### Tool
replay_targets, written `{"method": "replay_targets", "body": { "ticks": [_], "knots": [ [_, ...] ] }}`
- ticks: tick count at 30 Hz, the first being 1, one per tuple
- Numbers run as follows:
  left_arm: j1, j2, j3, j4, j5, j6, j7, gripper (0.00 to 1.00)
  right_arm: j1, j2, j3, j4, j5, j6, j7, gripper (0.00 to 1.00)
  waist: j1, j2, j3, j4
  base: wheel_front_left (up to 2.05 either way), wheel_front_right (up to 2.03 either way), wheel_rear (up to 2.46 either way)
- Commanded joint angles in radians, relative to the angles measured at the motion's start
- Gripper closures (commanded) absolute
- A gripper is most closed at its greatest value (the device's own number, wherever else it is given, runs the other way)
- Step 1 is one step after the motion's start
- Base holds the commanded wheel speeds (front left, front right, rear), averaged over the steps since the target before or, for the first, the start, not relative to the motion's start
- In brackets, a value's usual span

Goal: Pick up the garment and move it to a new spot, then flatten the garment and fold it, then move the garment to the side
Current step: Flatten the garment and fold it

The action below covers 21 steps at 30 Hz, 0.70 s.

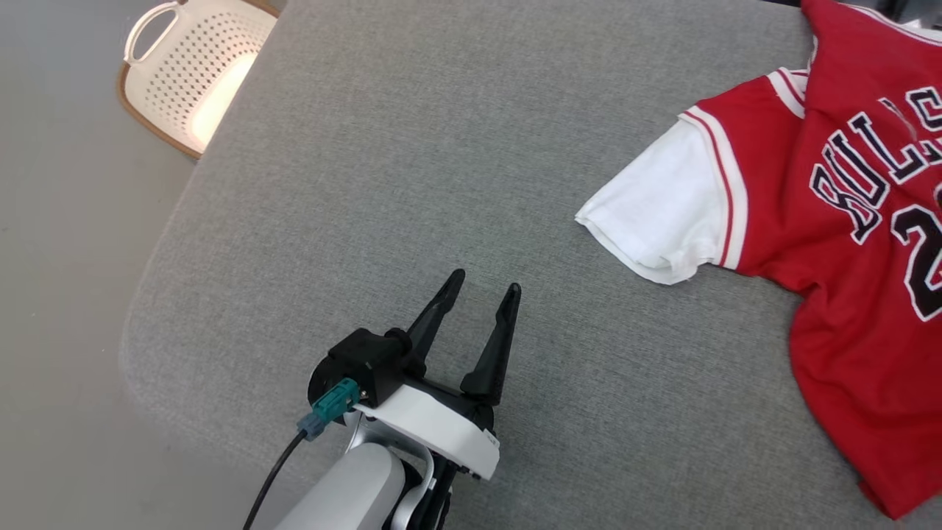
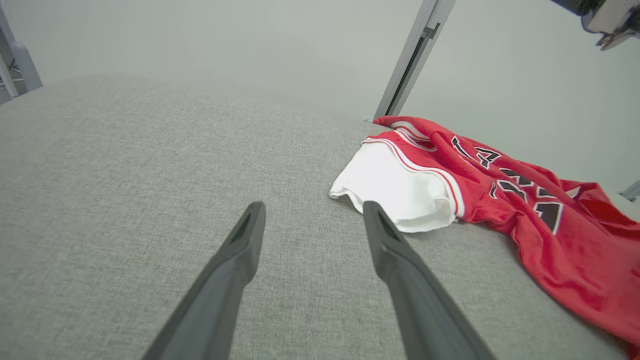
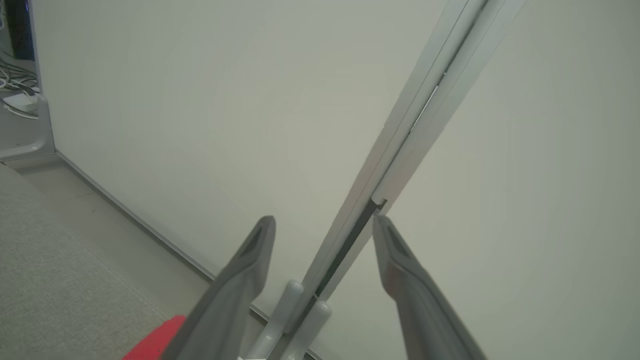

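**Jersey and basket cut off at the edges**

In the head view the red jersey (image 1: 846,221) runs past the right edge, which cuts its chest lettering and number short. The top edge clips the white laundry basket (image 1: 193,73). In the right wrist view a red jersey corner (image 3: 157,342) sits at the bottom edge, partly behind a finger (image 3: 225,295) of the right gripper (image 3: 324,222).

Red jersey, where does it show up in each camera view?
Head view: red jersey at the right, cut by the right edge.
Left wrist view: jersey right of centre, past the open left gripper.
Right wrist view: jersey is a red scrap at the bottom edge, left of centre.
Shared landmark: the grey table top under it.
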Motion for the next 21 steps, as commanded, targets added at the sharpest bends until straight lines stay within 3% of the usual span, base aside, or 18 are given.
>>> {"method": "replay_targets", "body": {
  "ticks": [1,9,13,21],
  "knots": [
    [-0.024,0.004,0.013,0.004,0.011,0.000,-0.002,0.00,0.018,0.006,0.002,0.010,0.016,-0.001,-0.018,0.00,0.0000,0.0000,-0.016,-0.033,0.00,0.00,0.00],
    [-0.015,0.004,0.080,0.039,0.055,-0.017,-0.002,0.00,0.175,0.065,-0.020,0.030,0.124,-0.001,-0.176,0.00,0.0000,0.0000,-0.099,-0.176,0.00,0.00,0.00],
    [0.012,0.004,0.129,0.057,0.067,-0.031,-0.002,0.00,0.322,0.110,-0.112,-0.005,0.185,-0.001,-0.212,0.00,0.0000,0.0000,-0.155,-0.258,0.00,0.00,0.00],
    [0.053,0.005,0.211,0.079,0.111,-0.052,-0.002,0.00,0.752,0.225,-0.403,-0.320,0.118,0.000,-0.214,0.00,0.0000,0.0000,-0.240,-0.403,0.00,0.00,0.00]
  ]
}}
